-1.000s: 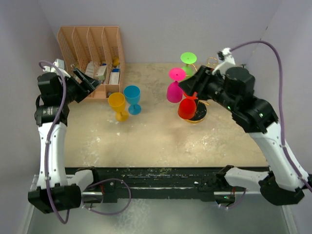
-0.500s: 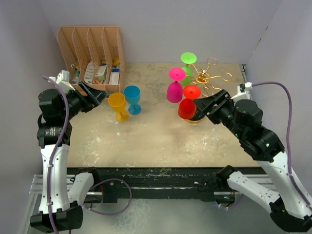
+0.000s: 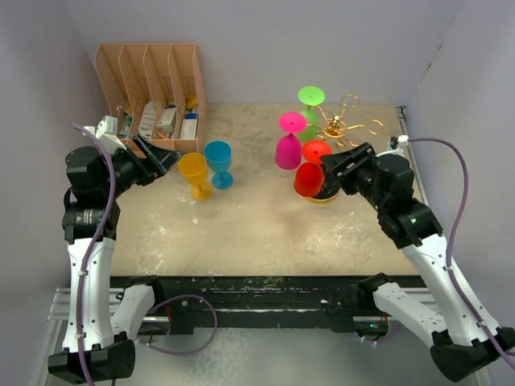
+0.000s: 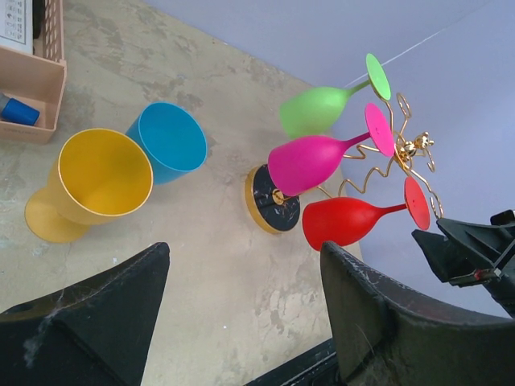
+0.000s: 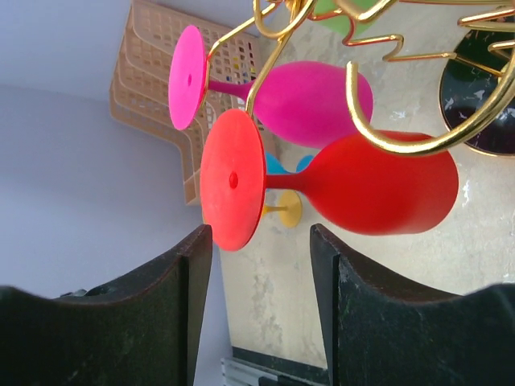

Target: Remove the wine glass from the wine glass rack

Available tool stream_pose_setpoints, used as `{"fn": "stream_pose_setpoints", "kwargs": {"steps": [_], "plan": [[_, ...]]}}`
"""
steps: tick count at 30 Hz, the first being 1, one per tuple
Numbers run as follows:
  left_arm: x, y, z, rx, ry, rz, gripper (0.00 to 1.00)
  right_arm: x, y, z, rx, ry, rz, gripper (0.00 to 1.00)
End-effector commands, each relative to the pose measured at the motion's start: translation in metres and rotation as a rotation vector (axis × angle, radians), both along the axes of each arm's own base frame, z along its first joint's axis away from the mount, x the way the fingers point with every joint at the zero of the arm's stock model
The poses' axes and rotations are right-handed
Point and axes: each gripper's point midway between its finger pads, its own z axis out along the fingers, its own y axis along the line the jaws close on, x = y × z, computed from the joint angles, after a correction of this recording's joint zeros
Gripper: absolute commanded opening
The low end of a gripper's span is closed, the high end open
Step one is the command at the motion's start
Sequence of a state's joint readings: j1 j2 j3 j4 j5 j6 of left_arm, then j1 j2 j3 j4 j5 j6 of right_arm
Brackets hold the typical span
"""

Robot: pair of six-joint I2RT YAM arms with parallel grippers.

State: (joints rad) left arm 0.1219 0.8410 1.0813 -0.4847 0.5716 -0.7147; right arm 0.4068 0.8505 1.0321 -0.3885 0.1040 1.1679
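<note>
The right claw (image 5: pixel 259 235) gapes empty, the foot of the red wine glass (image 5: pixel 378 193) just at its mouth. That glass hangs bowl-down at seven o'clock on the gold wine glass rack (image 3: pixel 348 125), which stands at the table's (image 3: pixel 241 225) two o'clock. The right arm reaches in bent-elbowed toward ten o'clock. The left claw (image 3: pixel 163 158), wide open and holding nothing, points toward three.

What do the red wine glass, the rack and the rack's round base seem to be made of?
Red wine glass: likely plastic; opaque, even colour, soft matte sheen.
Wine glass rack: looks like metal wire; gold, glossy, sharp highlights.
Base: dark, speckled, gold-rimmed; maybe stone or coated metal, unclear.
</note>
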Motion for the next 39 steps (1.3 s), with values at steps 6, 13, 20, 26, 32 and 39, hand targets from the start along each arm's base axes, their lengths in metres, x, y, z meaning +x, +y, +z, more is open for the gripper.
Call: {"fn": "stream_pose_setpoints", "kwargs": {"steps": [6,13,20,26,32,39], "plan": [[0.000,-0.002,0.018,0.019,-0.087,-0.014,0.79,0.019,0.010,0.024,0.087,-0.139,0.054,0.50],[-0.001,-0.002,0.014,0.016,-0.081,-0.013,0.79,0.025,0.013,0.025,0.094,-0.142,0.062,0.33],[-0.001,-0.003,0.011,0.008,-0.075,-0.017,0.79,0.021,0.005,0.026,0.102,-0.149,0.022,0.11],[-0.002,-0.005,0.012,0.000,-0.076,-0.027,0.79,0.012,-0.005,0.035,0.118,-0.170,-0.017,0.00],[-0.003,-0.006,0.012,-0.011,-0.075,-0.031,0.79,0.002,-0.013,0.046,0.143,-0.192,-0.044,0.00],[-0.005,-0.007,0.012,-0.011,-0.075,-0.034,0.79,-0.003,-0.011,0.060,0.173,-0.218,-0.031,0.00]]}}
